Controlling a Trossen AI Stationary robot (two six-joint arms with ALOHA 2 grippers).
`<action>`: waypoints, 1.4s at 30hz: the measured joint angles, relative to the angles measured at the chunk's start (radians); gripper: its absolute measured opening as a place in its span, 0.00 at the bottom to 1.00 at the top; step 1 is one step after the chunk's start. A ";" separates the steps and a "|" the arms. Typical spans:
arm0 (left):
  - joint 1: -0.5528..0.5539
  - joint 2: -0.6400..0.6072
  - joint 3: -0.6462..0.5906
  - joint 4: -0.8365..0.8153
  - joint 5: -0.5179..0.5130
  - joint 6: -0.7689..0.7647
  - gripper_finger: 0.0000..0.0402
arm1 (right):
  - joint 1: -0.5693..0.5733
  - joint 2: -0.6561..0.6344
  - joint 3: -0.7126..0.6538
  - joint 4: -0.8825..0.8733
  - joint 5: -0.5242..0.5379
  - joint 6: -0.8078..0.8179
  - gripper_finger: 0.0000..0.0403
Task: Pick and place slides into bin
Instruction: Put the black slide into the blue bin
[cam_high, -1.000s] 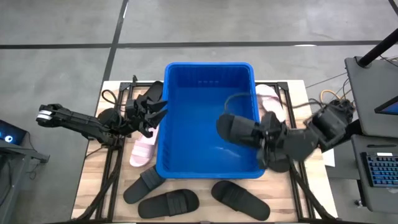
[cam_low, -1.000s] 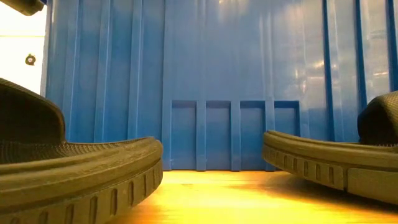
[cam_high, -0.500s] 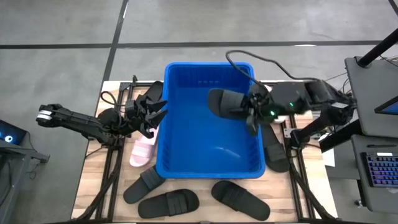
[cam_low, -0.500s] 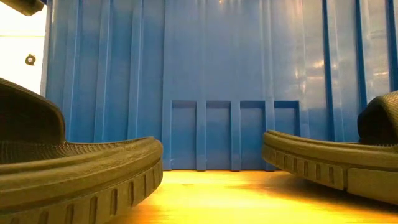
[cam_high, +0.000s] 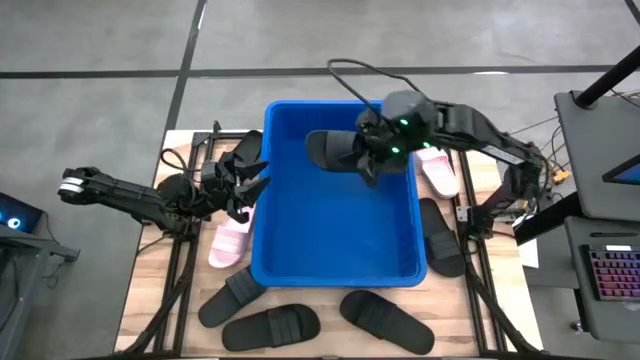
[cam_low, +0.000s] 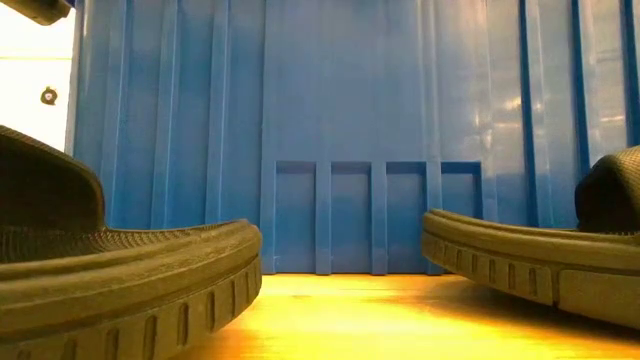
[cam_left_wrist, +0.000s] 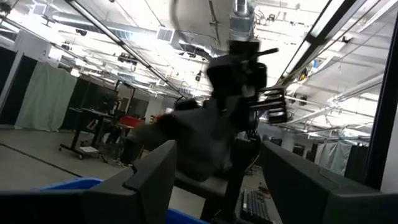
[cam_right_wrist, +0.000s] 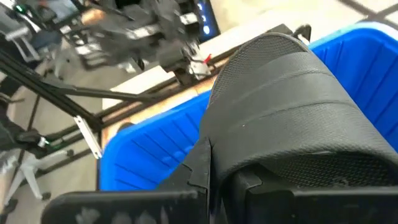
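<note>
R gripper (cam_high: 372, 160) clamped on 1 black slide (cam_high: 333, 150), held over far end of blue bin (cam_high: 335, 268). L gripper (cam_high: 243, 187) spread, nothing held, just beside bin's left wall. Risk – thin grip; slide could slip early or catch the rim.

You won't find any lettering, label, brand mark or number that can be read here: nothing legible on the bin (cam_high: 335, 205), on the slides (cam_high: 270, 326), or out in the room.
</note>
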 joint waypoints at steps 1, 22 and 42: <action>0.000 -0.004 0.000 0.000 0.000 0.003 0.54 | -0.022 0.015 0.000 0.001 -0.024 -0.012 0.03; 0.000 -0.125 -0.014 -0.006 0.000 0.133 0.54 | -0.261 0.273 -0.001 0.135 -0.352 -0.152 0.03; 0.000 -0.108 -0.014 -0.006 0.000 0.131 0.54 | -0.356 0.488 0.008 0.133 -0.439 -0.210 0.03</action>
